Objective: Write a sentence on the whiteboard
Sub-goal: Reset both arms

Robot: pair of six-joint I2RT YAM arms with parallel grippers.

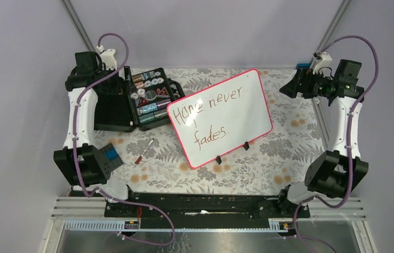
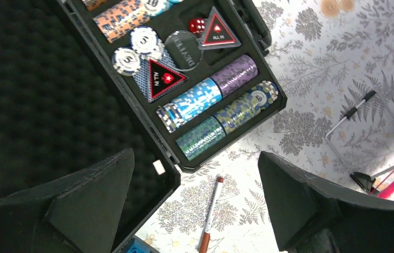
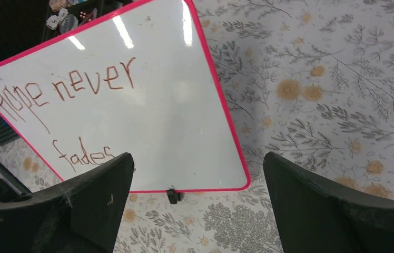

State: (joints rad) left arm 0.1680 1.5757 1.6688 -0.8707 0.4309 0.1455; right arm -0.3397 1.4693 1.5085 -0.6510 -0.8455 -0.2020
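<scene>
Floral table (image 1: 289,153); whiteboard (image 3: 184,105); whole sentence (image 3: 95,81) in plain view.

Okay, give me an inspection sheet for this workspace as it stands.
Surface: floral tablecloth, no spills seen.
Job's things: whiteboard angled across the table; sentence reads "Hope never fades." in two lines.
Clutter: open black case of poker chips beside the board; marker loose on the cloth; small blue block by the left arm.
Grippers: left gripper open, empty; right gripper open, empty.
Cables: purple cables run along both arms.
Surroundings: plain walls; metal rail at near edge.
</scene>
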